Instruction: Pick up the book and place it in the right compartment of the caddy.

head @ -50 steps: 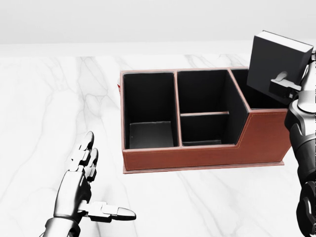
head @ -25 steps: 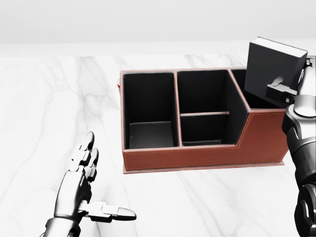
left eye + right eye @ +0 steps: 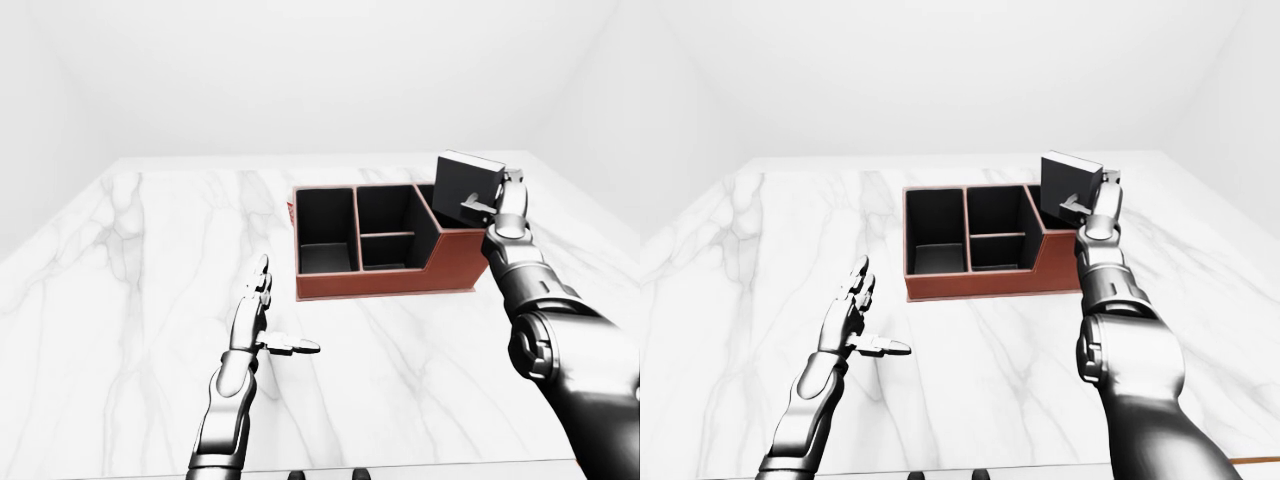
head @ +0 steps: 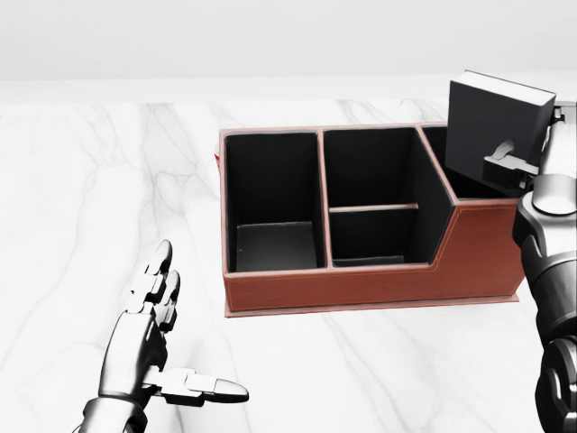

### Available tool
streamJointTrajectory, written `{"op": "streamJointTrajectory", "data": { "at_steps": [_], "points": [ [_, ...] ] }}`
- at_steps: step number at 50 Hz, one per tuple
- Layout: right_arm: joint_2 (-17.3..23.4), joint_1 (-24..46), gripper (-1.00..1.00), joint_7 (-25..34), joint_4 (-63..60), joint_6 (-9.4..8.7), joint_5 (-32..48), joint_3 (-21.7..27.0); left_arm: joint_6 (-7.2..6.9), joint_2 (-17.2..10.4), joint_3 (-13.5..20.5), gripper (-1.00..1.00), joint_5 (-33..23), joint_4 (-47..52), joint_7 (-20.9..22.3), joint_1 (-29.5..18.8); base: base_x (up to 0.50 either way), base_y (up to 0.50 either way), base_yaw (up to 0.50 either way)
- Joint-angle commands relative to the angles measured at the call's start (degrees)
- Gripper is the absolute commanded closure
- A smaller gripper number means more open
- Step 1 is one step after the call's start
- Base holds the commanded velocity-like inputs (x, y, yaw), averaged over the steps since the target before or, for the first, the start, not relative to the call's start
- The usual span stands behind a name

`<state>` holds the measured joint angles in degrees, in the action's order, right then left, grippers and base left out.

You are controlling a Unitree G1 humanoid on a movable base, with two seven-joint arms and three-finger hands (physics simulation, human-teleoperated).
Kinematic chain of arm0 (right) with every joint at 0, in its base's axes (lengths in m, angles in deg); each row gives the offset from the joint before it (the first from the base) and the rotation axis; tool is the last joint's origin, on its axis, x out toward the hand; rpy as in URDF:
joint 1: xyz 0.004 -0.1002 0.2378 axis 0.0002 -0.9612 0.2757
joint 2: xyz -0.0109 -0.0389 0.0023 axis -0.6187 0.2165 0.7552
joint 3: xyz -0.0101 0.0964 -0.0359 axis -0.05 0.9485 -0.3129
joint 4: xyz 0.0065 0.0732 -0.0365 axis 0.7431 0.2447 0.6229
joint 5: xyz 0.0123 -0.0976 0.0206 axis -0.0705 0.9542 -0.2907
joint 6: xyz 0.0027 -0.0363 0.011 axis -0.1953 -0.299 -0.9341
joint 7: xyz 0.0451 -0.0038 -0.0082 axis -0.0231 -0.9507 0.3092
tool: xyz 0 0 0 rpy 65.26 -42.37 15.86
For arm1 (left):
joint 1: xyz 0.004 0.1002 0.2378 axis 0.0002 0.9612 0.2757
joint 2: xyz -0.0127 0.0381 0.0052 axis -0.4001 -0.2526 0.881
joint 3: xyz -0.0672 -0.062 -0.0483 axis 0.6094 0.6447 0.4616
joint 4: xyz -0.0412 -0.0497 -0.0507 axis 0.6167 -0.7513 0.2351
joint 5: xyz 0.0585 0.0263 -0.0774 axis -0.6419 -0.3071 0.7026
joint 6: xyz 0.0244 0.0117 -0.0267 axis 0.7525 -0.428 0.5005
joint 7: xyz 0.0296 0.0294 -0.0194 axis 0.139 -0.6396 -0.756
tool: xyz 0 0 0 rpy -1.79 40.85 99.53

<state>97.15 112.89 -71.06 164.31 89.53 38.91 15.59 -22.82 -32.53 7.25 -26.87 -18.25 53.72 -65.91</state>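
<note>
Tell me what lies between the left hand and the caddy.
Nothing: in the head view only bare marble table lies between the open left hand and the caddy. The book is up in the right hand, over the right compartment.

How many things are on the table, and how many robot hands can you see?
Book: 1, held in the right hand
Caddy: 1, with 4 compartments
Robot hands: 2, counting the open left hand
Total: 4

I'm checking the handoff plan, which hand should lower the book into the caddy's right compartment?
Right. The right hand already grips the book above the caddy's right compartment; the left hand is open, far away.
</note>
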Motion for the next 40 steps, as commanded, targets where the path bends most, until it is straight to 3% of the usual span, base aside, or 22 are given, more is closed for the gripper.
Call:
{"op": "streamJointTrajectory", "data": {
  "at_steps": [1,21,22,23,40],
  "points": [
    [0.05,0.04,1.0,-0.63,-1.09,0.0,0.58,1.41,0.24,0.01,0.12,-1.0,-0.4,-0.53,-0.75,-0.24,0.0,0.0,0.0],
    [-0.39,0.04,1.0,0.31,-1.32,0.0,0.83,1.04,0.15,-0.02,0.18,-1.0,-0.36,-0.43,-0.64,-0.25,0.0,0.0,0.0],
    [-0.39,0.01,0.8,0.32,-1.3,0.0,0.87,1.04,0.29,-0.03,0.21,-1.0,-0.34,-0.65,-0.63,-0.34,0.0,0.0,0.0],
    [-0.35,0.08,-1.0,0.28,-1.25,0.0,0.93,1.04,0.46,-0.03,0.2,-1.0,-0.36,-0.85,-0.62,-0.38,0.0,0.0,0.0],
    [-0.13,0.4,-1.0,0.34,-1.24,0.0,1.16,1.1,0.45,0.0,0.2,-1.0,-0.36,-0.83,-0.66,-0.39,0.0,0.0,0.0]
  ]
}}
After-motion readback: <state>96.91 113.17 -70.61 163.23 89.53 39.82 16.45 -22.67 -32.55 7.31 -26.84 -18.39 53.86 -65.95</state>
